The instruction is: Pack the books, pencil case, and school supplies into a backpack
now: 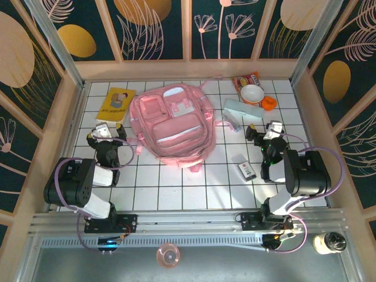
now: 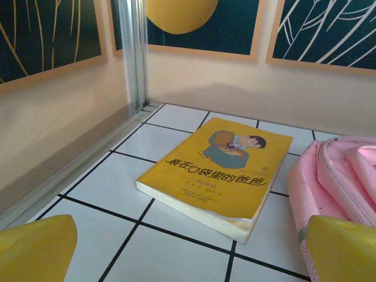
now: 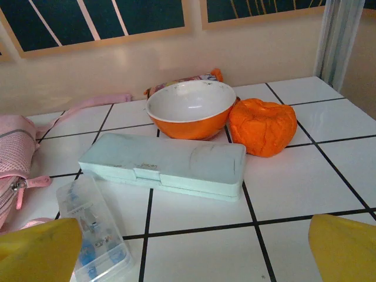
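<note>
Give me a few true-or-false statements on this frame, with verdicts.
1. The yellow booklet lies flat on the tiles, outside the pink backpack. True.
2. The mint pencil case is inside the backpack. False: it lies on the tiles before the orange bowl.
3. The left end effector and right end effector are open and empty. True.
4. The orange lump sits in the bowl. False: it sits beside it.

top: overhead, facing down | 2 wrists: low, close, facing back wall (image 2: 235, 76) | shared: backpack (image 2: 341, 170) edge, probably
</note>
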Tool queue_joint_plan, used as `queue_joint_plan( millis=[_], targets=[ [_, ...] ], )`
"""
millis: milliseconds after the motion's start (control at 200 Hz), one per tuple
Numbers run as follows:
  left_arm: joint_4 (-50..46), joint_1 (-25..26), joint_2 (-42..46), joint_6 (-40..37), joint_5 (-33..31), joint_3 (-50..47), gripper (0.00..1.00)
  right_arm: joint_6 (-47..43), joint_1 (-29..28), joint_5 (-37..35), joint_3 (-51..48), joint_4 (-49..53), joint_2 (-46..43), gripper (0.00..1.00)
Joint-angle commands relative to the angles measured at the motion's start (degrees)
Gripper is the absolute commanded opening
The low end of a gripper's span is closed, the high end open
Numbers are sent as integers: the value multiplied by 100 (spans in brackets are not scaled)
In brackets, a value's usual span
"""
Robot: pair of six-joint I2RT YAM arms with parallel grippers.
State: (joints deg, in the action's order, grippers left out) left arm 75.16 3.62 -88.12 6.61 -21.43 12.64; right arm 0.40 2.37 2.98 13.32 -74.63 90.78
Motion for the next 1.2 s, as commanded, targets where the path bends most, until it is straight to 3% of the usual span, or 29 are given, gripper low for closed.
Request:
queue_joint_plan(
  millis=[0, 821, 921, 1056, 1191],
  targets=[
    [63, -45, 93, -64, 45, -37, 99, 47, -22, -96, -58, -77, -132, 99],
    [123, -40, 121, -90, 66, -65, 97, 47, -18, -98, -58, -69, -134, 99],
    [-715, -41, 559, -183, 238, 173, 91, 25, -31, -20, -38, 61, -287, 99],
    [-2834, -36, 1434, 46, 593, 935, 81, -41, -43, 237, 406, 1798, -1412, 99],
    [-4181, -11, 1815, 568, 1612, 1662, 70, 613, -44, 745, 1960, 4988, -2060, 99]
  ],
)
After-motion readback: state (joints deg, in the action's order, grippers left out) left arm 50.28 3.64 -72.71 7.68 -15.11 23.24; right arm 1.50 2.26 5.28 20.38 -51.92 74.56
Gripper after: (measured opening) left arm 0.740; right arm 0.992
